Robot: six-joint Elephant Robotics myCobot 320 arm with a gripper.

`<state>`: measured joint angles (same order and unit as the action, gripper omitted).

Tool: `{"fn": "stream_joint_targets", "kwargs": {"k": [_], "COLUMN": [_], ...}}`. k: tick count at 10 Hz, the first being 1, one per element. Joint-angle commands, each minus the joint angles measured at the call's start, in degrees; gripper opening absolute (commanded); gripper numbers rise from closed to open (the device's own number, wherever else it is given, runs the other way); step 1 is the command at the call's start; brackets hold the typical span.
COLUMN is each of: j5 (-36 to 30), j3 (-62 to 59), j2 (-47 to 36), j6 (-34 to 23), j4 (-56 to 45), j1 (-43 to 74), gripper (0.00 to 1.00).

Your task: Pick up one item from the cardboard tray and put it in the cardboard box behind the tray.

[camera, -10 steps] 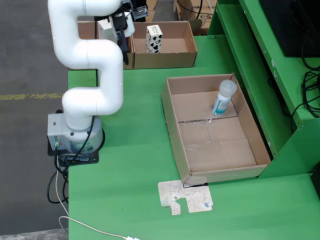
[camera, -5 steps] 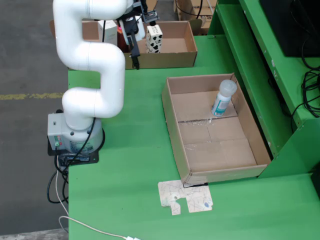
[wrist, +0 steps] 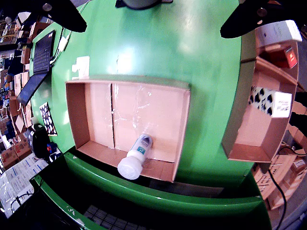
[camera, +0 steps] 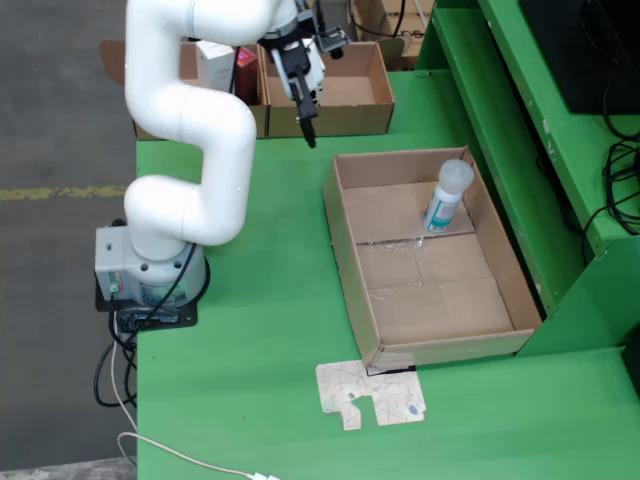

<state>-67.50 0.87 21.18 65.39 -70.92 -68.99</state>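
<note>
The cardboard tray lies on the green table with one white bottle with a blue label leaning in its far right corner. In the wrist view the same bottle lies against the tray's lower wall. The cardboard box stands behind the tray, and the wrist view shows a black-spotted white carton inside that box. My gripper hangs over the box's front left part, hiding the carton there. In the wrist view my gripper is open wide and holds nothing.
A second box to the left holds a white carton and a red pack. A printed paper scrap lies in front of the tray. A green shelf frame rises on the right. My base stands at the table's left edge.
My arm has swung to the right, from above the left box to above the box behind the tray. The spotted carton is now hidden behind the gripper. The bottle has not moved.
</note>
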Motion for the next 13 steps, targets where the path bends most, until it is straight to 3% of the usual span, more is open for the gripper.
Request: {"fn": "stream_joint_targets", "kwargs": {"k": [1,3,9,13], "j5": [2.5,2.5,-0.2,1.4], "j3": [-0.9,-0.9,-0.9,-0.9], "j2": [2.0,2.9,-4.2,-4.5], "j6": [-10.8,-15.0,-15.2,-18.1], "j4": [3.4,3.6,-10.4,-12.9], "j1": [9.7,14.3,18.2,21.3], "gripper": [1.0,1.0,1.0,1.0]}}
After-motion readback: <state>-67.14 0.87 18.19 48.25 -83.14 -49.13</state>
